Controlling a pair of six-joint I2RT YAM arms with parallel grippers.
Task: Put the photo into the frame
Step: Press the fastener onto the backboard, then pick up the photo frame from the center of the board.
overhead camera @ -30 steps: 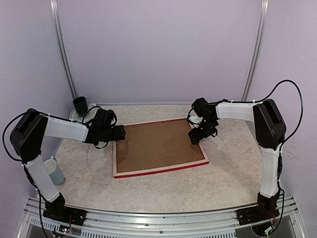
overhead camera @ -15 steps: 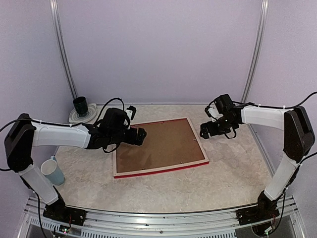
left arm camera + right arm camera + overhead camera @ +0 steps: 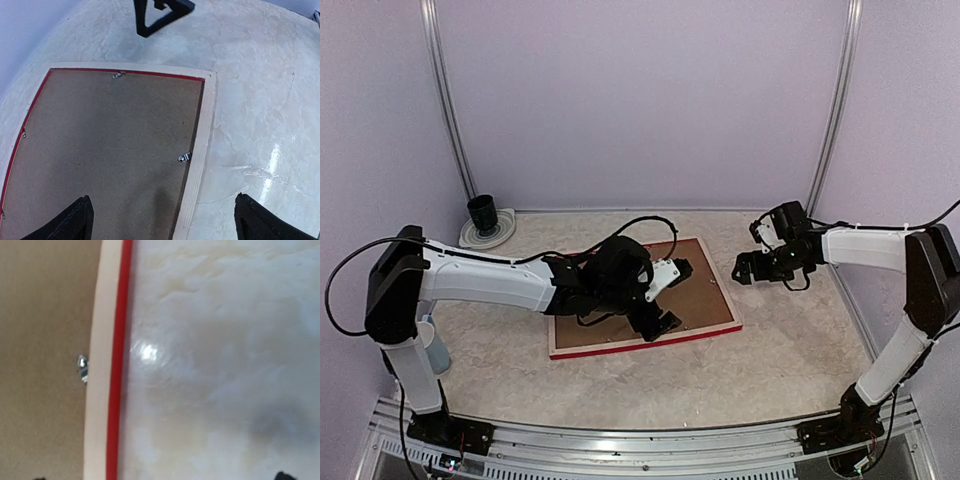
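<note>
The frame (image 3: 718, 322) lies face down on the table, its pale wood back and a thin red edge showing. A plain brown backing board (image 3: 705, 295) fills it, held by small metal clips (image 3: 184, 158). The photo is hidden. My left arm reaches across the frame, and the left gripper (image 3: 672, 295) hovers open over the right part of the backing, nothing between its fingers (image 3: 75, 225). Just off the frame's right edge, the right gripper (image 3: 748, 268) is open and empty. Its wrist view shows the frame's edge (image 3: 105, 365) and bare table.
A dark cup on a white saucer (image 3: 483, 213) stands at the back left corner. A pale blue cup (image 3: 433, 345) sits near the left arm's upright link. Purple walls close in on three sides. The right gripper (image 3: 160, 12) shows at the top of the left wrist view.
My left arm has swung from the frame's left edge across to its right part. The right gripper has drawn back off the frame's right edge. Both grippers have opened wider.
</note>
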